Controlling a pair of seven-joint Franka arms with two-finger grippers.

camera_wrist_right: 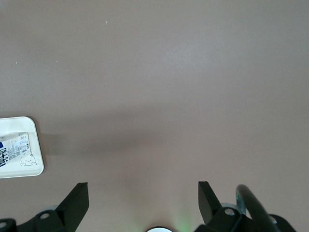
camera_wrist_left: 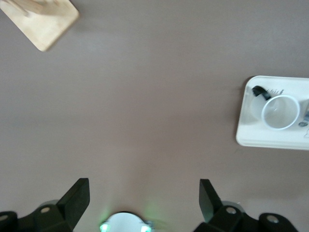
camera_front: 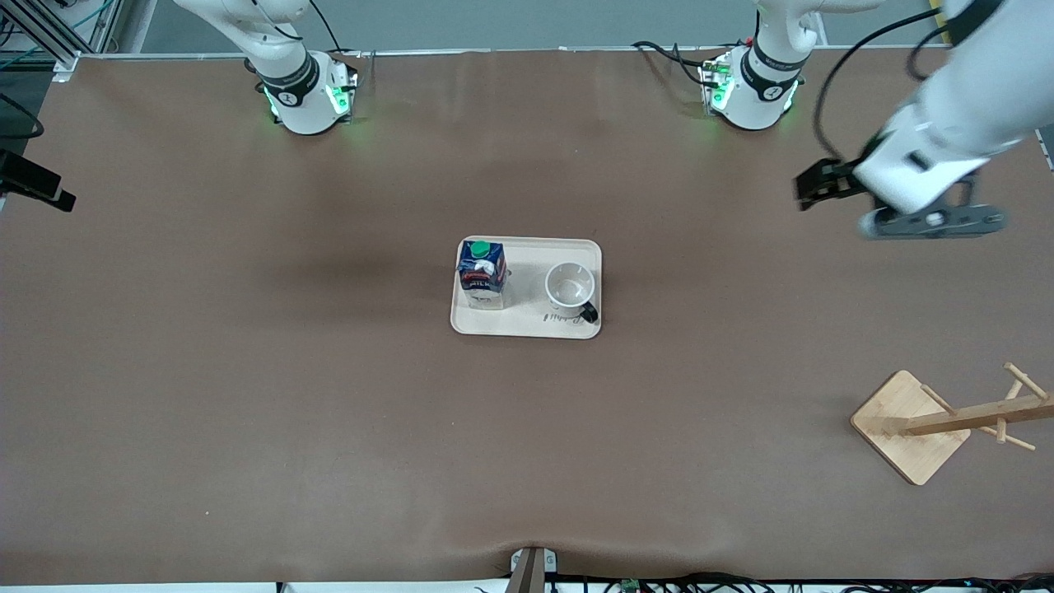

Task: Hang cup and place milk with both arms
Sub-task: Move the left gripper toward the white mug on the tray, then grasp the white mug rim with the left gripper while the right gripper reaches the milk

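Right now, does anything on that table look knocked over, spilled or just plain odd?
Nothing stands out. The milk and the cup stand upright, apart, on the tray, with no spill. The wooden rack stands at the left arm's end of the table. Both grippers, left and right, are open over bare table.

The table [camera_front: 247, 371] is covered in a matt brown sheet, smooth, with faint creases. The tray [camera_front: 527, 325] looks like cream plastic with a dull sheen. The cup [camera_front: 570, 287] is white and glossy inside, with a shiny black handle. The milk [camera_front: 482, 273] is a printed paper carton with a smooth green plastic cap. The rack [camera_front: 947, 420] is pale, unpainted wood with visible grain. Both arms have glossy white shells and matt black joints.
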